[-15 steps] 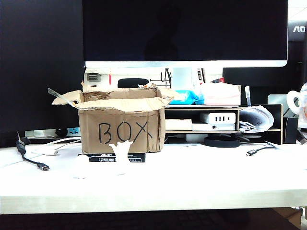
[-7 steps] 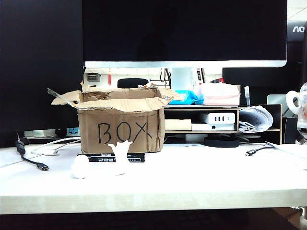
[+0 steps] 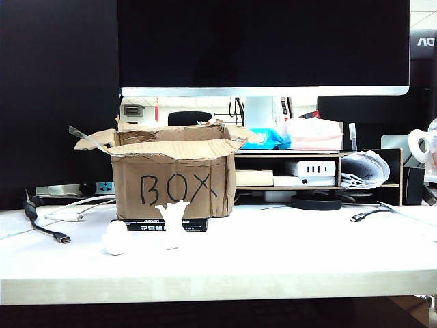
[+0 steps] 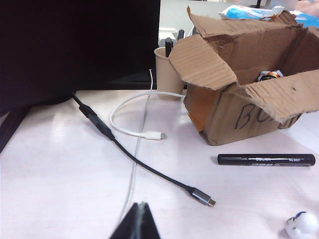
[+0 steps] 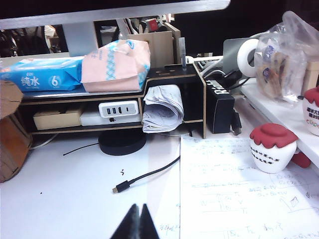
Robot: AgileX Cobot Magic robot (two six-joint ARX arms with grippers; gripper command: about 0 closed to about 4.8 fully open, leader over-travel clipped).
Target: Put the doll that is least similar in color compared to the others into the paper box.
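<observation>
Worktop (image 3: 287,266): flat, pale, matt surface with a light wood-grain front edge; it carries everything below.
Paper box (image 3: 171,174): brown corrugated cardboard, ragged flaps bent outward, "BOX" hand-lettered in black on the front wall; stands upright toward the left of the exterior view.
Black marker pen (image 4: 265,160): slim glossy cylinder lying flat on the worktop just in front of the box.
White figure with raised arms (image 3: 172,224): smooth, pale, upright — in front of the box wall, overlapping the pen in the exterior view.
White egg-shaped figure (image 3: 115,238): rounded, with dark blue markings, standing beside the raised-arm figure.
Doll (image 4: 269,76): lies inside the paper box; only a small patch of black, white and orange shows over the torn front wall in the left wrist view.
Left tool (image 4: 139,221): dark tapered fingers pressed together, holding nothing, above the worktop near a black cable (image 4: 144,165).
Right tool (image 5: 138,222): fingers likewise closed — empty, over bare worktop beside a written paper sheet (image 5: 234,189).
</observation>
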